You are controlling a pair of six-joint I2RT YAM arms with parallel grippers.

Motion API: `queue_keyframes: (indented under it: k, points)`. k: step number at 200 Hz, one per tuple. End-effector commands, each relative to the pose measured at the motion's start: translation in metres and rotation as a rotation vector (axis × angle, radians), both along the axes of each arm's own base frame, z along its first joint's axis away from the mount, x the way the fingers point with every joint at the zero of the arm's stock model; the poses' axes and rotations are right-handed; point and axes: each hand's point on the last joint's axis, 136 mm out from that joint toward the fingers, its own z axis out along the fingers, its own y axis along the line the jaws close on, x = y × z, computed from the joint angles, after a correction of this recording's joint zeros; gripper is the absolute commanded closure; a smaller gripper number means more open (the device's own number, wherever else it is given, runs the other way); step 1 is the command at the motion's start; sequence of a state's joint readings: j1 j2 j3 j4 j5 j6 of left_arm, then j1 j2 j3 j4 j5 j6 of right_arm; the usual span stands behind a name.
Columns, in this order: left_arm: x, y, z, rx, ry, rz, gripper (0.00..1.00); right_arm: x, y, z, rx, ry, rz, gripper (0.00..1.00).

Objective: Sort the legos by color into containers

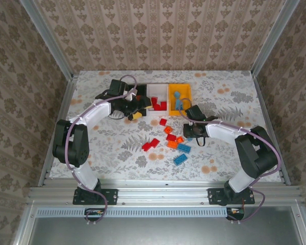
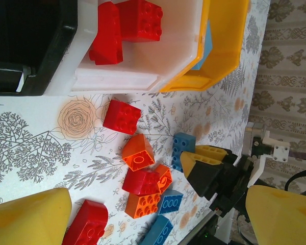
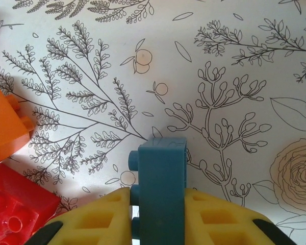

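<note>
Currently: right gripper (image 3: 160, 219) clenched on small blue studded plastic brick (image 3: 161, 168); left gripper (image 1: 135, 109) released, near table (image 1: 234, 153) far edge.

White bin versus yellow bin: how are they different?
The white bin stands in the middle of the row, while the yellow bin is at its right end. The white bin holds red legos, and the yellow bin holds blue legos. Both are open-topped, rectangular and about the same size, and they stand side by side.
</note>
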State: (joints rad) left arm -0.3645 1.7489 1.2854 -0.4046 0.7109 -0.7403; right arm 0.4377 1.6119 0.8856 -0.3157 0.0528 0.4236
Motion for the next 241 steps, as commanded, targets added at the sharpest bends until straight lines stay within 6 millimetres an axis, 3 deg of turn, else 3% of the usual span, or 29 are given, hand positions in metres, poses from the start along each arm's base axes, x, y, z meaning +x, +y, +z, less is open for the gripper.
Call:
queue_keyframes:
  k: [1, 50, 71, 93, 123, 146, 169, 205, 241]
  points:
    - [0.002, 0.002, 0.023, -0.033, -0.045, 0.004, 0.1, 0.009, 0.0, 0.011, -0.032, -0.02, 0.01, 0.76]
    - [0.002, 0.003, 0.025, -0.037, -0.048, 0.008, 0.1, 0.012, -0.003, -0.004, -0.073, 0.01, -0.003, 0.75]
    - [0.002, 0.004, 0.025, -0.037, -0.049, 0.008, 0.1, 0.014, -0.002, 0.003, -0.066, -0.017, -0.018, 0.76]
    - [0.003, 0.005, 0.026, -0.037, -0.05, 0.012, 0.1, 0.017, 0.002, 0.03, -0.04, -0.076, -0.015, 0.77]
    - [0.007, 0.011, 0.027, -0.042, -0.05, 0.03, 0.1, 0.033, 0.008, 0.083, 0.011, -0.19, -0.022, 0.78]
    - [0.012, 0.018, 0.028, -0.041, -0.054, 0.052, 0.1, 0.062, 0.017, 0.106, 0.013, -0.25, -0.023, 0.78]
    - [0.017, 0.029, 0.024, -0.015, -0.057, 0.078, 0.1, 0.101, 0.029, 0.111, 0.012, -0.276, -0.027, 0.78]
    - [0.025, 0.04, 0.017, -0.004, -0.047, 0.105, 0.1, 0.159, 0.046, 0.101, 0.015, -0.27, -0.058, 0.78]
    - [0.027, 0.044, 0.021, -0.013, -0.054, 0.114, 0.1, 0.192, 0.051, 0.092, -0.019, -0.258, -0.082, 0.75]
